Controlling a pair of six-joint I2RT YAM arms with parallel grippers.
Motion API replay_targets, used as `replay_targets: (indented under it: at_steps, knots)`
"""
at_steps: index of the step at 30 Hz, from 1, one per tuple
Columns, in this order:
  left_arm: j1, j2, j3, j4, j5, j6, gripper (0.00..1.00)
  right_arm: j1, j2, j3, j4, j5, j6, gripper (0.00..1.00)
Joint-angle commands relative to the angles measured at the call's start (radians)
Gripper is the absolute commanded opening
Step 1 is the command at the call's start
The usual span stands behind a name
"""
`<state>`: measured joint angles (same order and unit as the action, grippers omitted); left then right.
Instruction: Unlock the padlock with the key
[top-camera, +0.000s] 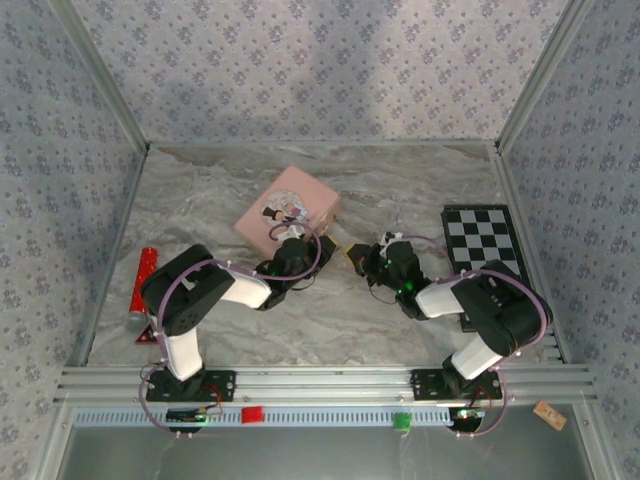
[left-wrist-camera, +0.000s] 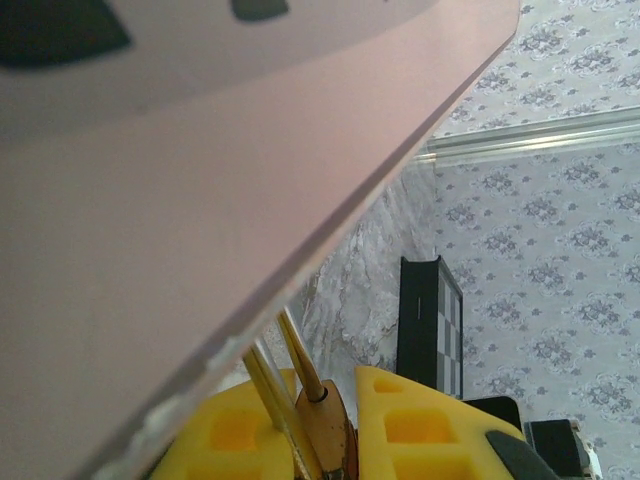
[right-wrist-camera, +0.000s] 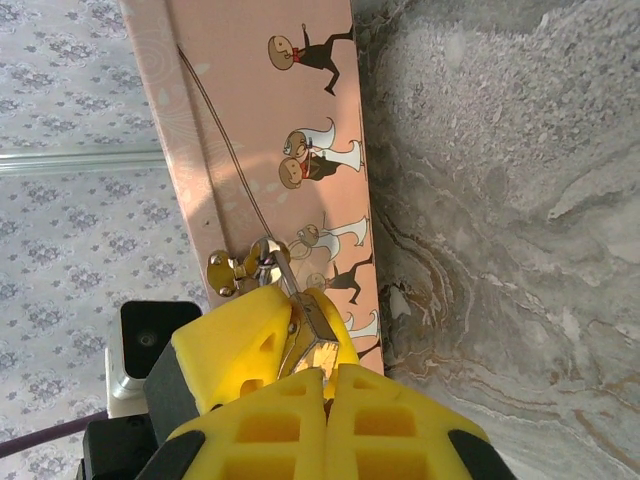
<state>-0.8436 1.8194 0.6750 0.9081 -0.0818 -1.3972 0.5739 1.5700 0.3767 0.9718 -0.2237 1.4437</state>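
the padlock (right-wrist-camera: 313, 338) hung at the near right side of the pink tin (top-camera: 290, 205). left hand (left-wrist-camera: 330, 405) was clamped on its brass body, right hand (right-wrist-camera: 325, 385) had its fingers pressed together, just short of it.

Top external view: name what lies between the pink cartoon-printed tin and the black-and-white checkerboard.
The right arm's black, yellow-padded gripper, over grey marble tabletop, as the top external view shows.

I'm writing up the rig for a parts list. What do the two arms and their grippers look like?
The left arm and right arm are black with white sections and looped purple cables. The right arm shows a green light. The pads are yellow blocks with square recesses.
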Motion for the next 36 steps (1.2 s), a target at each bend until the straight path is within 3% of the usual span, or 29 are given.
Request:
replay_targets:
  at_steps: [1,18,28,36]
  knots:
    - [-0.054,-0.007,-0.003,0.043,0.237,-0.085,0.00,0.017,-0.052,0.018,0.138,-0.022,-0.002,0.00]
    - [-0.039,-0.011,0.014,0.033,0.214,-0.071,0.00,0.022,-0.111,-0.088,0.122,0.018,0.031,0.00]
    - [-0.029,-0.015,0.008,0.049,0.210,-0.077,0.00,0.022,-0.174,-0.112,0.011,0.032,0.017,0.00]
    - [-0.022,-0.028,-0.015,0.078,0.212,-0.083,0.00,0.030,-0.148,-0.121,-0.003,0.035,0.001,0.00]
